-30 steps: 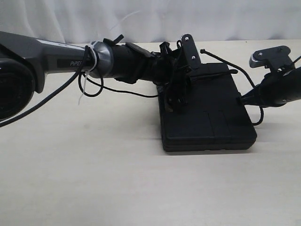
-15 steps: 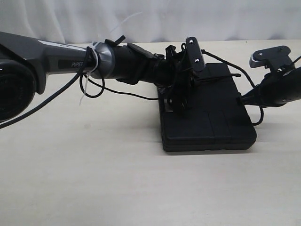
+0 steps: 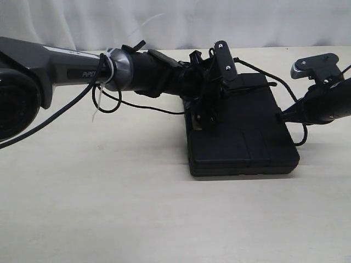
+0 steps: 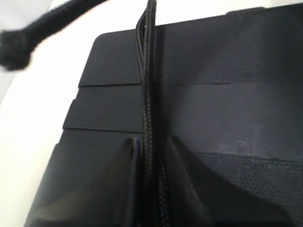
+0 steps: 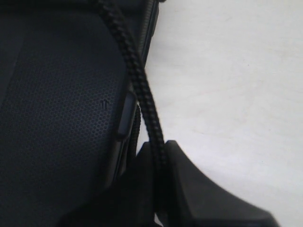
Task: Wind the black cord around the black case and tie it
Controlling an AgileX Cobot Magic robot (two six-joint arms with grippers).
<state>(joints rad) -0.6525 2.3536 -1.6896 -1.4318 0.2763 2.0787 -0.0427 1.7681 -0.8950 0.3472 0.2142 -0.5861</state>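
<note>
The black case lies flat on the table, right of centre. The black cord arcs over its far side and hangs in a small loop off its right edge. My left gripper reaches down onto the case's left part. In the left wrist view the left gripper is shut on two strands of the black cord stretched across the case; a blurred knotted end hangs off to one side. My right gripper sits at the case's right edge, where it is shut on the black cord beside the case.
The left arm spans the left half of the scene, with a white cable tie and a loop of thin cable hanging under it. A white curtain closes the back. Pale tabletop lies in front of the case.
The left gripper's jaws have closed on the cord strands over the case and its wrist has shifted slightly. The right arm and the case have stayed put.
</note>
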